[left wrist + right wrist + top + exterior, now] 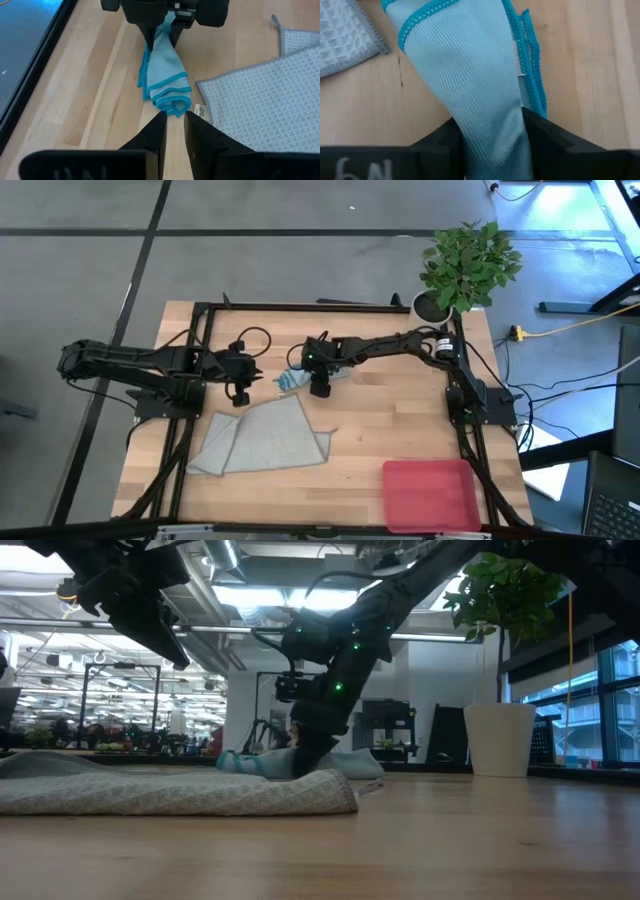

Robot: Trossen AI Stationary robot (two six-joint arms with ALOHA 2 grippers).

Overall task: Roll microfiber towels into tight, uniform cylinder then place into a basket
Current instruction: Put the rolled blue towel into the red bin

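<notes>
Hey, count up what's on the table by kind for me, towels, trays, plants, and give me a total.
Towels: 2, the small rolled teal-blue microfiber towel and the larger pale grey-green waffle-weave towel
Trays: 1, the flat pink plastic tray
Plants: 1, the green potted plant
Total: 4

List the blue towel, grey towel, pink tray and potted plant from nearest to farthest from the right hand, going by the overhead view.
1. Blue towel: gripped in the right hand.
2. Grey towel: just in front, toward the table's near edge.
3. Potted plant: far right corner.
4. Pink tray: near right corner. The last two are nearly tied.
</notes>
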